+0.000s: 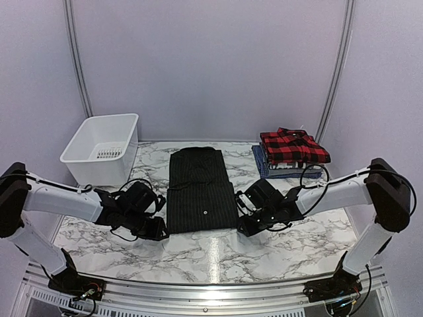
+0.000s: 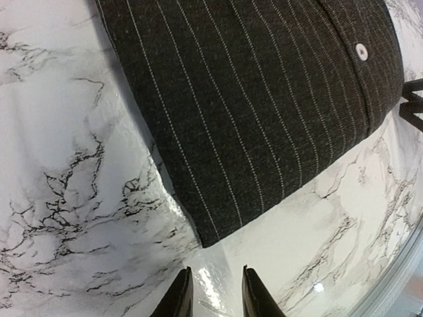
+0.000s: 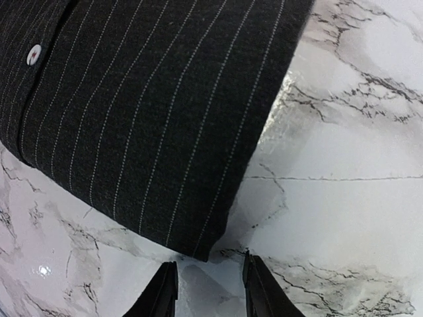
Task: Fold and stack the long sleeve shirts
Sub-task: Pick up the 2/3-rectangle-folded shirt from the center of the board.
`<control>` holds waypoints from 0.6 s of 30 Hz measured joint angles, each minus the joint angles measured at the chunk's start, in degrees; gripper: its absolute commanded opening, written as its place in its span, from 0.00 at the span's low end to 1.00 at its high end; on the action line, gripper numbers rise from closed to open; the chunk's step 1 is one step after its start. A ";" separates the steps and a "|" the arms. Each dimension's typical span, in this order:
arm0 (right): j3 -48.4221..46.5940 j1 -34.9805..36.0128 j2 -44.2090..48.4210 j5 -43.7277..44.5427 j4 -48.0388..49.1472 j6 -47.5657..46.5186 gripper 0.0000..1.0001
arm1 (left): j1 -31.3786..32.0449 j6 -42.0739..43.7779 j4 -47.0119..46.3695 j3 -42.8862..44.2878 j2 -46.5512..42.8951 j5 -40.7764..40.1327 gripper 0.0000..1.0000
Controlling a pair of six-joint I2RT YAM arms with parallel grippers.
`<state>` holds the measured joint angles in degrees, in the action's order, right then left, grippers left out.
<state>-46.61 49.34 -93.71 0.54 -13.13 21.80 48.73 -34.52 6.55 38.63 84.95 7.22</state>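
The large black shirt with thin white pinstripes (image 1: 200,191) lies flat in the middle of the marble-patterned table (image 1: 218,261). It is already narrowed to a long rectangle, with a button showing on top. My left gripper (image 2: 215,297) stands just before its near left corner, and my right gripper (image 3: 210,290) just before the near right corner. Both have the fingers moderately apart and hold nothing. At the far right, a red-and-black plaid shirt (image 1: 293,146) sits folded on a blue checked shirt (image 1: 263,168). A white plastic bin (image 1: 99,148) stands at the far left.

I judge that the step is to take the near hem at both corners and carry it toward the collar. To do it well, I should slide one finger under all layers at each corner and close both grippers together. Then I should lift only a little and move both arms at equal speed, so the fold comes out straight. The table looks glossy, so the cloth may slip away if I push it.
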 measured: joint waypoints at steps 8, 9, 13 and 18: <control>0.02 0.33 -1.46 1.55 3.61 -2.25 0.31 | 1.79 0.31 -1.31 2.19 4.72 -2.19 0.27; 0.02 0.42 -1.60 1.68 3.89 -2.49 0.31 | 1.90 0.42 -1.44 2.47 5.01 -2.60 0.27; 0.02 0.70 -1.97 2.27 4.74 -3.37 0.28 | 2.32 0.74 -1.90 3.43 6.10 -3.96 0.27; 0.37 0.92 -2.08 2.71 5.57 -3.93 0.22 | 3.19 1.20 -1.33 4.52 6.97 -8.17 0.28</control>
<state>-46.24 50.26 -95.79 3.25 -7.55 17.87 51.92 -33.32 5.21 43.16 91.92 -0.95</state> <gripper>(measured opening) 0.256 0.275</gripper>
